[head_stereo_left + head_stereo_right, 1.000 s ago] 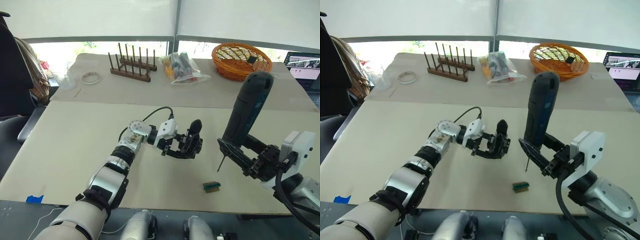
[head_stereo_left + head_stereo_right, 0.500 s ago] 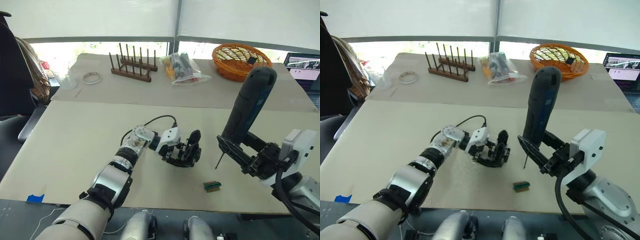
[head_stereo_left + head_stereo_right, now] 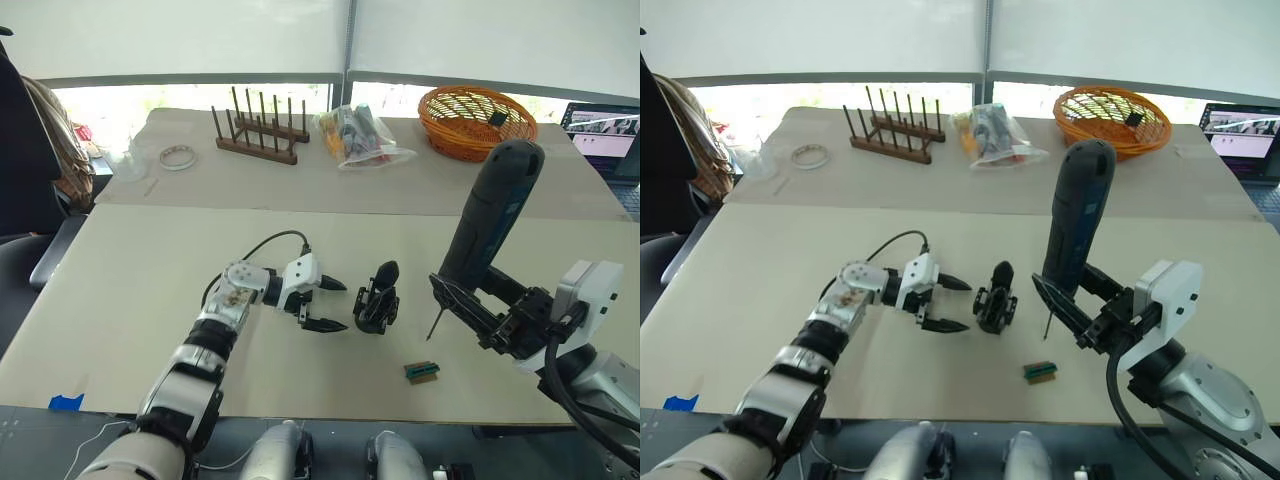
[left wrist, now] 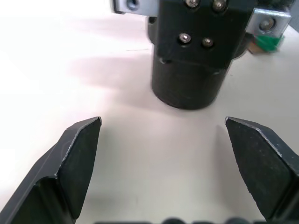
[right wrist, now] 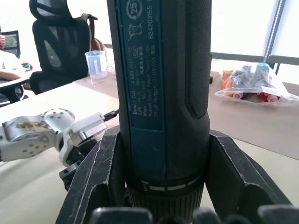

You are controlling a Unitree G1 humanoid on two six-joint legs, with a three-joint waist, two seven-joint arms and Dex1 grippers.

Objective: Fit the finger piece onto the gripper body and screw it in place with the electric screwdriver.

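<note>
Gripper body (image 3: 378, 300): stands upright on the table (image 3: 140, 270), pointed black finger up, free of both grippers. Left gripper (image 3: 325, 305): fingers spread, empty, just beside the body on its left. Right gripper (image 3: 478, 312): pinching the screwdriver (image 3: 490, 220), handle up, bit (image 3: 436, 323) angled down, near the body's right but apart from it. Step, by judgement: piece seated, screwing about to start; whether a screw sits in place cannot be told. Next move calls for bringing the bit onto the screw head squarely, the body perhaps steadied by the left. Nearby: small green block (image 3: 422, 370) on the table below the bit, clear of the path. Far side: peg rack (image 3: 255, 135), tape roll (image 3: 177, 156), plastic bag (image 3: 362, 135), wicker basket (image 3: 472, 115), laptop (image 3: 600, 125); none obstruct.
</note>
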